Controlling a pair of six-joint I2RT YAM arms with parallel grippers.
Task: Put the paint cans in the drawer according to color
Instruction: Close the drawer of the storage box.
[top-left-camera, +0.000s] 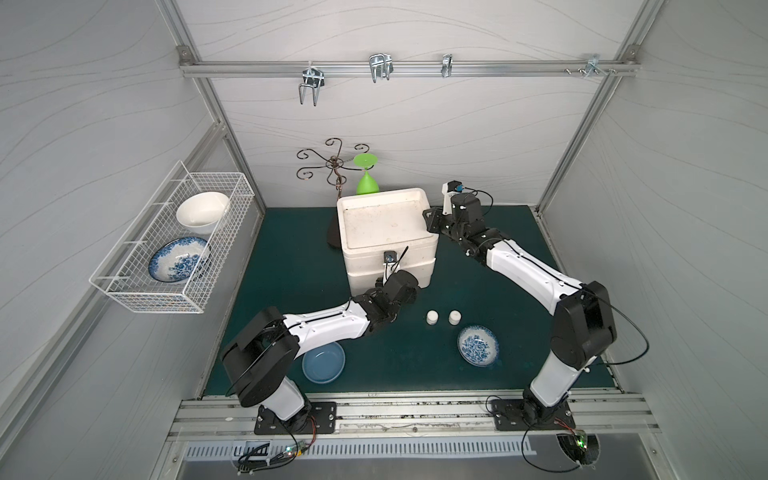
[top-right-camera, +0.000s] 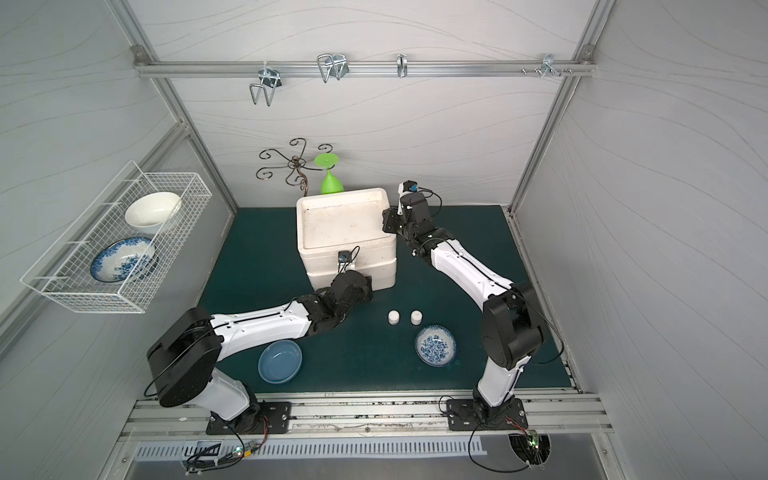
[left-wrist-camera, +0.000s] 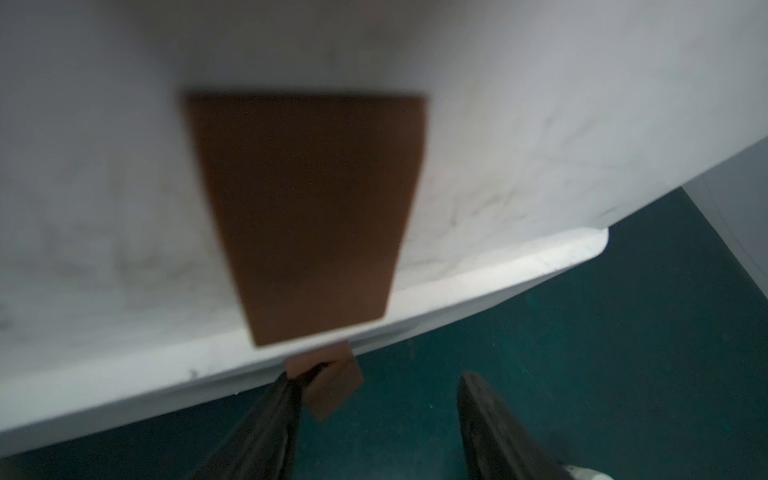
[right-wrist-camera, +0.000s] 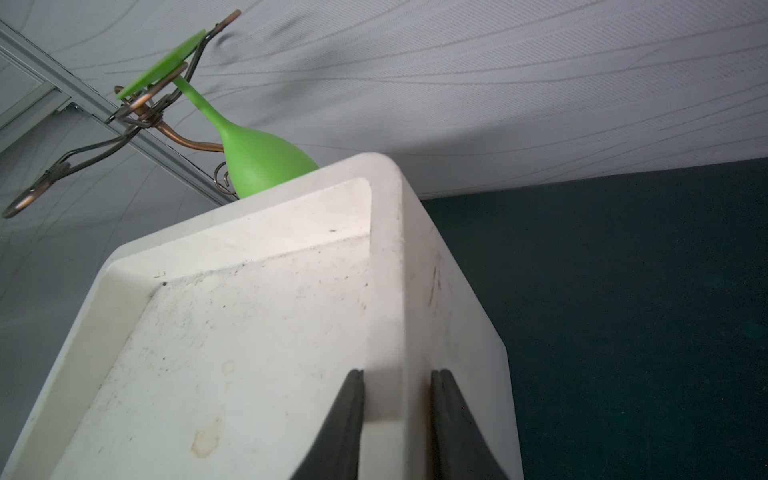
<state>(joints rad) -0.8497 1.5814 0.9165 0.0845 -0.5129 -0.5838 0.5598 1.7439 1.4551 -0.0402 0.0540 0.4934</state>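
Two white paint cans (top-left-camera: 433, 317) (top-left-camera: 454, 317) stand side by side on the green mat, in front of the white drawer unit (top-left-camera: 386, 232). In the left wrist view my left gripper (left-wrist-camera: 379, 376) is open at the unit's front, low down. One of its fingers (left-wrist-camera: 286, 399) touches a small brown tab (left-wrist-camera: 332, 386) that hangs under a brown label (left-wrist-camera: 307, 208). Nothing lies between the jaws. My right gripper (right-wrist-camera: 397, 372) is shut on the raised rim (right-wrist-camera: 386, 291) at the unit's top right edge, one finger inside and one outside.
A plain blue bowl (top-left-camera: 323, 361) sits near the left arm's base. A blue-patterned dish (top-left-camera: 478, 345) lies just in front of the cans. A wire basket (top-left-camera: 124, 286) on the left wall holds two bowls. A green goblet (top-left-camera: 367, 183) hangs upturned on a metal stand behind the unit.
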